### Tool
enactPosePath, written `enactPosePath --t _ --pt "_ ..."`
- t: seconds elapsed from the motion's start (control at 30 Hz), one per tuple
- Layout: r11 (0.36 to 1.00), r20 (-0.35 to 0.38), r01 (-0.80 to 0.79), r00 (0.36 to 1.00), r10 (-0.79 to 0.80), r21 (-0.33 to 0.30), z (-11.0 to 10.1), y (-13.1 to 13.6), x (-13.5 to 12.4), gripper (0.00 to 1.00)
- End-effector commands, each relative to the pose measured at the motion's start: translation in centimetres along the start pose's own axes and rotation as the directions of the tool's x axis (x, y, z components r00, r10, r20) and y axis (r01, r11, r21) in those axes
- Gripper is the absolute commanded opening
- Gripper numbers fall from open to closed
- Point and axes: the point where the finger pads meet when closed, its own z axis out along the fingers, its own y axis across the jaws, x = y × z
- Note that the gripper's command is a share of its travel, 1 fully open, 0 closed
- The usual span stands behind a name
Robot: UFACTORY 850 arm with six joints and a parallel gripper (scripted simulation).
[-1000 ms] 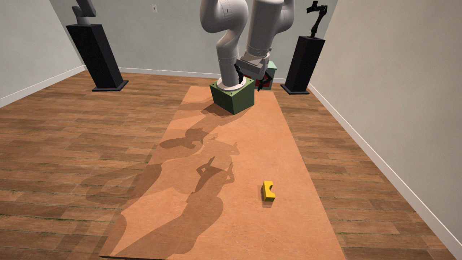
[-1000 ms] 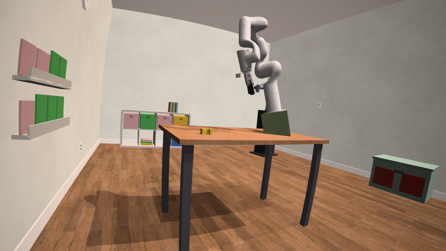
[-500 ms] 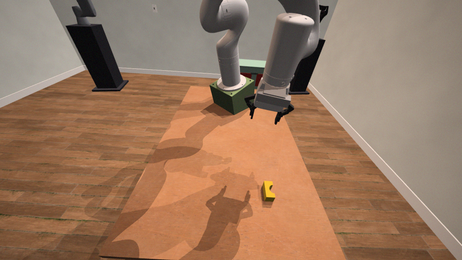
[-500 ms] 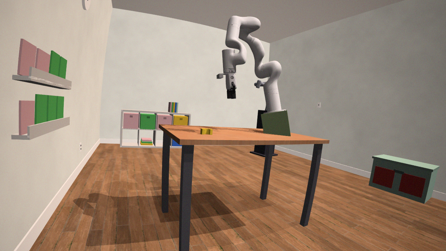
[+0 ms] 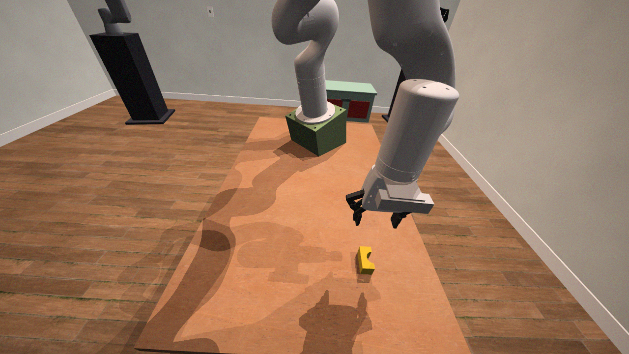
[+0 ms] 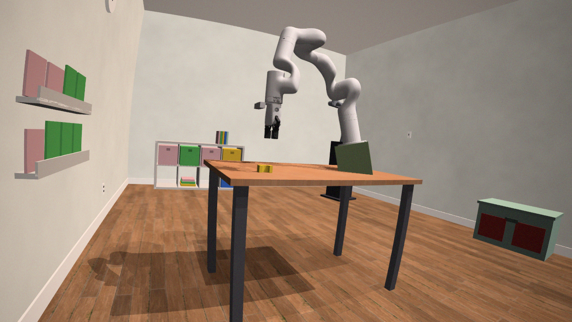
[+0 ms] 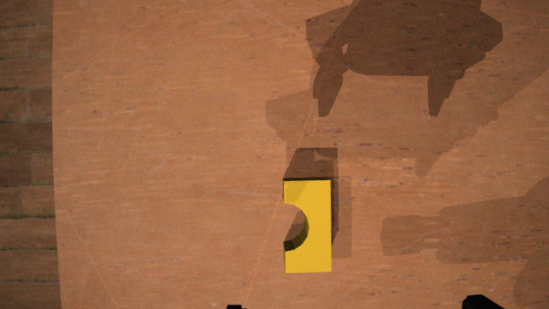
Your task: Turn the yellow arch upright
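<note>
The yellow arch lies flat on its side on the wooden table, its half-round cutout facing sideways. My gripper is open and empty. It hangs well above the table, pointing down, a little toward the robot base from the arch. In the wrist view only the dark fingertips show at the bottom edge, and the arch lies just above them.
The arm's green base block stands at the table's far end. The table's right edge runs close to the arch. Black pedestals and a green cabinet stand on the floor.
</note>
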Motion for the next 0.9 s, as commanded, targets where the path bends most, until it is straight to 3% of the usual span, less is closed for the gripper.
enactPosePath --t 0.0,0.1,0.13,0.87 --pt "1.0 -0.013 0.019 1.0 -0.019 -0.001 0.88 -0.48 1.77 1.0" --pt "1.0 -0.013 0.019 1.0 -0.019 -0.001 0.88 -0.48 1.77 1.0" --pt "1.0 -0.013 0.019 1.0 -0.019 -0.001 0.88 -0.48 1.77 0.0" --pt "1.0 -0.013 0.019 1.0 -0.019 -0.001 0.88 -0.48 1.77 0.0"
